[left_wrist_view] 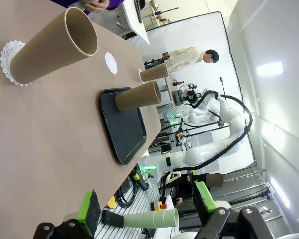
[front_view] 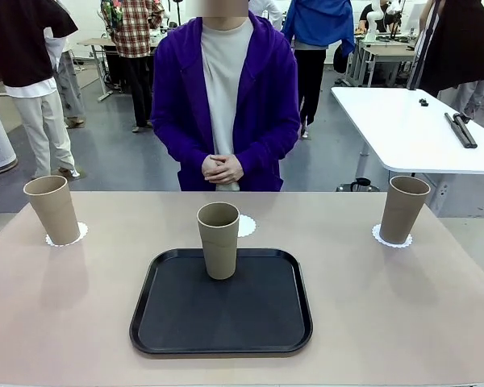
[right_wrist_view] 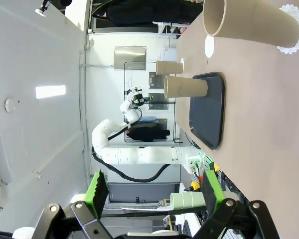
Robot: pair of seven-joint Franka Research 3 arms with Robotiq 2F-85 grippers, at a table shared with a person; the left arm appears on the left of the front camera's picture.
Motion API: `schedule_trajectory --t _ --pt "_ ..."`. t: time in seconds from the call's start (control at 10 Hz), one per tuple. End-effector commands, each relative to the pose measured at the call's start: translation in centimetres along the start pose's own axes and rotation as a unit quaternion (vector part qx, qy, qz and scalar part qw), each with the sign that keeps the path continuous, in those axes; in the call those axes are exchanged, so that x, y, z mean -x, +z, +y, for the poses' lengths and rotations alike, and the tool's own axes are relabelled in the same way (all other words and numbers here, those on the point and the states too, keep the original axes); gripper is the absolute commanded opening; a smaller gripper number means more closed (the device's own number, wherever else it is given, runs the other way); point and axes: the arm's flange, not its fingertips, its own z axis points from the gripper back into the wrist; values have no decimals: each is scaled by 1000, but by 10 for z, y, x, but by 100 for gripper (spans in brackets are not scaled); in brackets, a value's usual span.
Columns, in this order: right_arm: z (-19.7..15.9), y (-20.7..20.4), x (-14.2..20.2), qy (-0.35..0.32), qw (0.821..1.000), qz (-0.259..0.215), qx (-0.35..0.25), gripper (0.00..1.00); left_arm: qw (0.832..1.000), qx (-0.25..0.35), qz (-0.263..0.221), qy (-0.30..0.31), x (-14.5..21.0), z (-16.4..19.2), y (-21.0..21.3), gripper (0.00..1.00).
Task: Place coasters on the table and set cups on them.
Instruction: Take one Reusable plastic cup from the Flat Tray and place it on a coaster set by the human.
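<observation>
A left cup [front_view: 52,210] and a right cup [front_view: 403,208] stand on lacy coasters [front_view: 80,235] near the counter's [front_view: 371,306] far corners. A third cup [front_view: 219,239] stands upright on the black tray [front_view: 226,345], a bare coaster [front_view: 247,226] just beyond. Both arms' jaws are spread, empty. A person's clasped hands [front_view: 223,169] rest opposite.

There are 3 cups [front_view: 219,239], 3 coasters [front_view: 247,226], 1 black tray [front_view: 226,318] and 1 beige table [front_view: 387,322].

3 matte khaki-tan cups [front_view: 219,239], white lacy scallop-edged coasters [front_view: 246,226], plain beige-tan table [front_view: 387,306], black tray [front_view: 226,322], person's purple hooded jacket [front_view: 266,113] over a pale grey shirt [front_view: 224,81], white table [front_view: 403,129] behind, grey floor [front_view: 129,153]
</observation>
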Motion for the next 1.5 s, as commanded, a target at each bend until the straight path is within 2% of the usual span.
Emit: schedule_trajectory --t 0.0,0.6,0.7,0.9,1.0,1.2,1.3,1.4 --pt "0 0 1 0 1000 0 -7 100 1000 3 -4 -1 -1 -2 1 100" --pt "0 0 0 0 1000 0 0 100 1000 3 -4 -1 -1 -2 1 100" --pt "14 8 0 6 1000 20 17 100 1000 3 -4 -1 -1 -2 1 100" --pt "84 -37 1 38 991 51 115 100 1000 3 -4 -1 -1 -2 1 100" --pt "127 -83 5 68 979 66 180 100 1000 3 -4 -1 -1 -2 1 100" --pt "178 -188 7 116 936 118 311 100 1000 3 -4 -1 -1 -2 1 100" --pt "188 -246 8 144 904 149 374 100 1000 3 -4 -1 -1 -2 1 100" --pt "194 -311 13 181 858 192 440 100 1000 3 -4 -1 -1 -2 1 100"
